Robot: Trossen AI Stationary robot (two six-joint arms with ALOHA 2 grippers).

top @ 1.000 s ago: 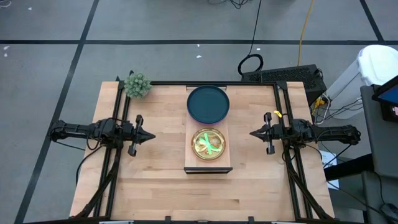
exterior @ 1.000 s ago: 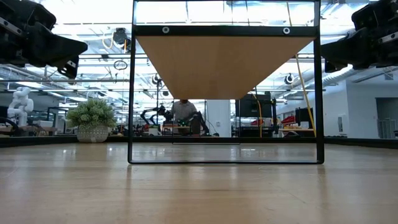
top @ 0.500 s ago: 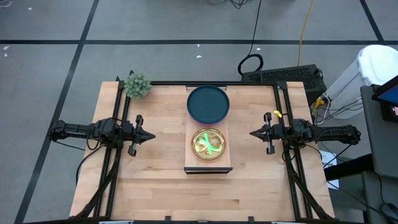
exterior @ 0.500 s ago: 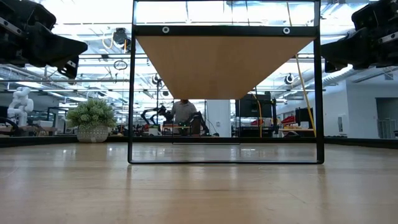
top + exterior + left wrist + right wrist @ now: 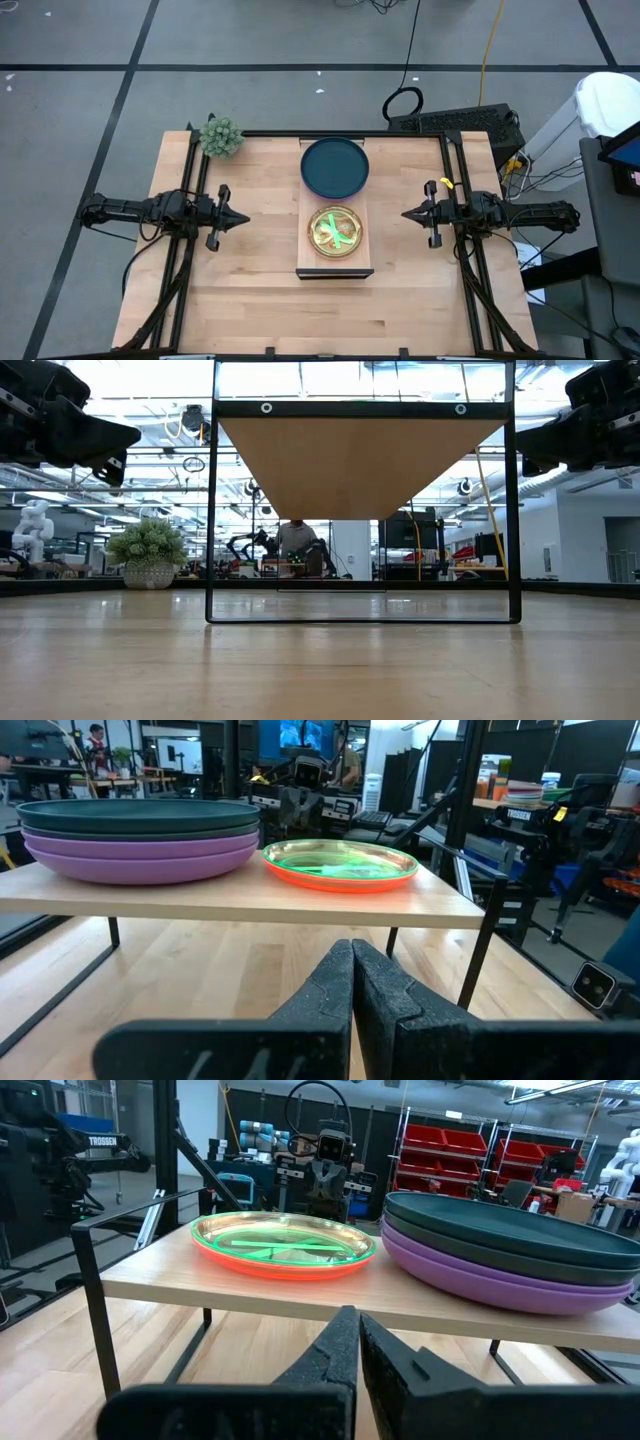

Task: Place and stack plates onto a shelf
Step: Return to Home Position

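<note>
Plates: all on the shelf (image 5: 335, 268), none loose on the table (image 5: 250, 310).
- Large stack (image 5: 335, 167) sat at the shelf's far end, dark teal on top, purple beneath. The left wrist view showed the layers plainly (image 5: 140, 835).
- Small stack (image 5: 336, 231) sat just beside it toward the shelf's near end, neon green over translucent pink. How many plates it held could not be counted. The two stacks were close at the rims, and I could not tell whether they touched.
- The shelf ran down the middle of the table from the far edge, with a bare strip of plank at its near end.

Your arms:
- Left end effector (image 5: 243, 219) hung over the table's left side, pointing at the shelf and well apart from it. Its fingers (image 5: 352, 990) were pressed together on nothing.
- Right end effector (image 5: 406, 214) mirrored it over the right side, fingers (image 5: 348, 1350) likewise closed and empty.

Other: a plant (image 5: 221, 136) stood at the far left corner, clear of everything.

Judgement: stacking looked complete, and the step in hand was the return to rest. You seemed already at or near that pose. The next move called for little beyond settling both arms level and keeping them off the shelf's legs. The main risk was a stray sweep nudging the shelf and sliding the small stack.
</note>
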